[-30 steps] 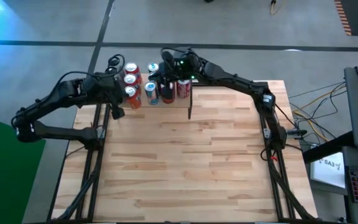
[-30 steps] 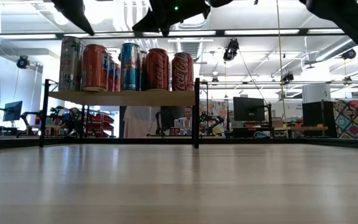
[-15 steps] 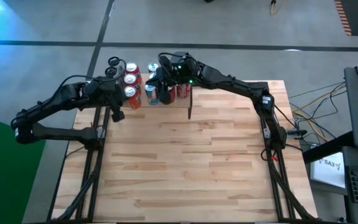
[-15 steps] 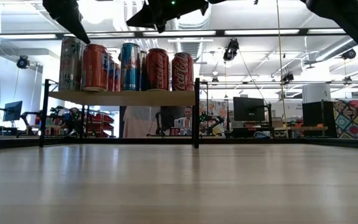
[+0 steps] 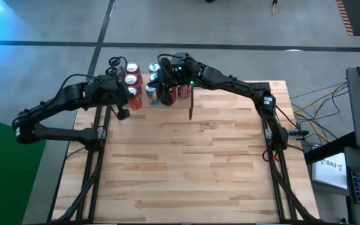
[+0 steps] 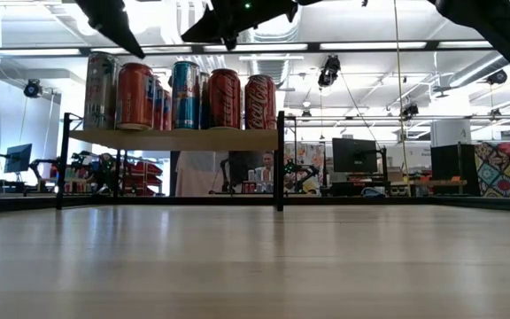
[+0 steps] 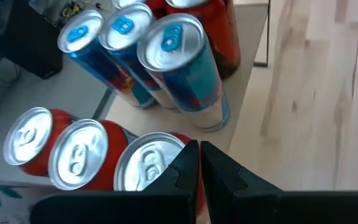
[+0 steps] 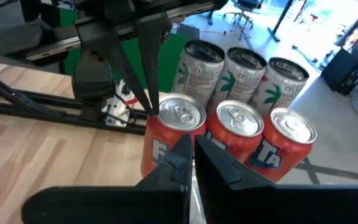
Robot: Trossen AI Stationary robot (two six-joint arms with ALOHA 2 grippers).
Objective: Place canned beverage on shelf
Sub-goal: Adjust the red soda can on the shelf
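Note:
The shelf [image 6: 175, 138], a light wood board on black uprights, stands at the table's far edge. On it stand several cans upright on their bases: white ones [image 8: 246, 78], orange ones [image 8: 235, 134], blue ones [image 7: 179, 62] and red ones [image 6: 259, 102]. My left gripper [image 7: 199, 155] is shut and points slantwise down, a little above the top of the nearest orange can [image 7: 148, 165]; it also shows as the left gripper [image 8: 151, 107]. My right gripper [image 8: 191, 149] is shut and hovers above the middle cans, pointing toward the orange row.
The butcher-block tabletop [image 5: 186, 162] stretches bare from the shelf to the near edge. The shelf's front right upright [image 5: 190, 106] stands beside the red cans. Desks, screens and cables lie beyond the table.

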